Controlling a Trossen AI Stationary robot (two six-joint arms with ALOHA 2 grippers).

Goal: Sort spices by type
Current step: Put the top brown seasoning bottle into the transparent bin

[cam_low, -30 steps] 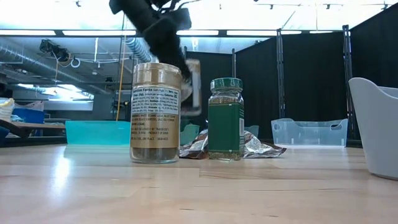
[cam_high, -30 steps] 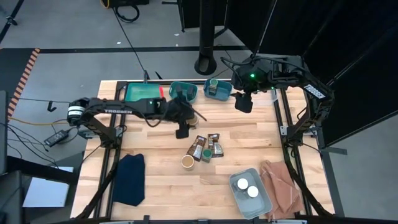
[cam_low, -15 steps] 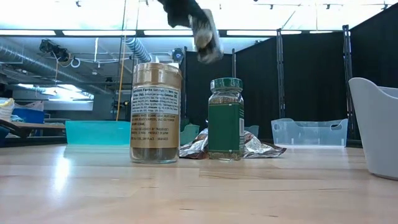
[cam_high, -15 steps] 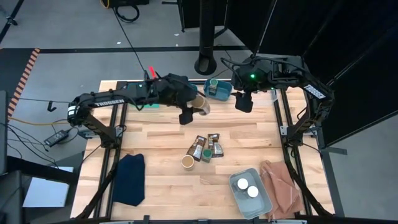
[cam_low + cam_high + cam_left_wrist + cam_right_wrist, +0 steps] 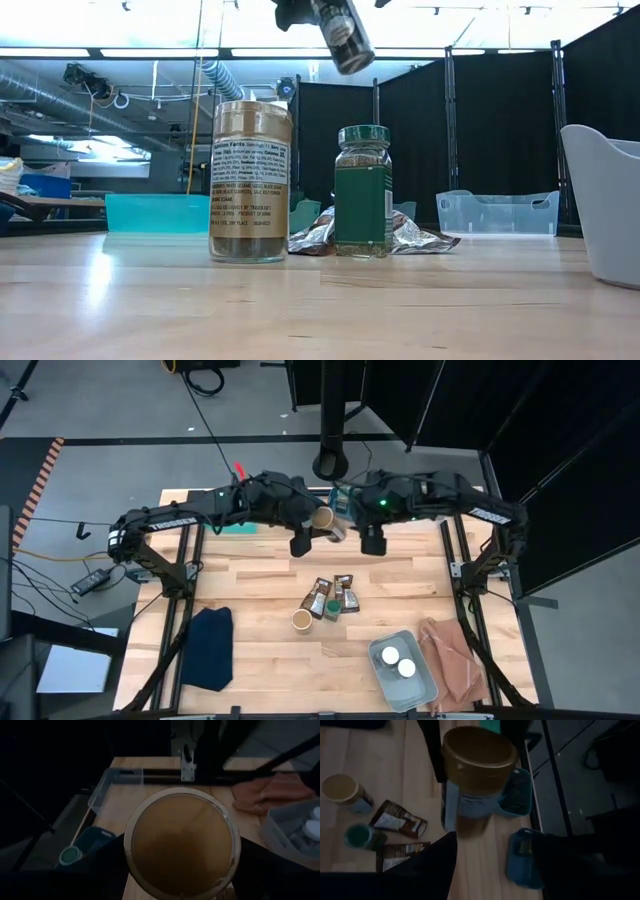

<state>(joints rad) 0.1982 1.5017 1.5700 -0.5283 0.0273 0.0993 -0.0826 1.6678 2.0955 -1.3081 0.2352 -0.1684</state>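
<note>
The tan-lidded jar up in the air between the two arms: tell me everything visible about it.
The tan-lidded jar is a round clear jar with a flat tan lid and a printed label, holding dark spice. It hangs tilted well above the table, over its far middle, near the teal bins. The left gripper holds it; the right gripper is close beside it, and contact cannot be confirmed. A matching jar stands on the table below.
</note>
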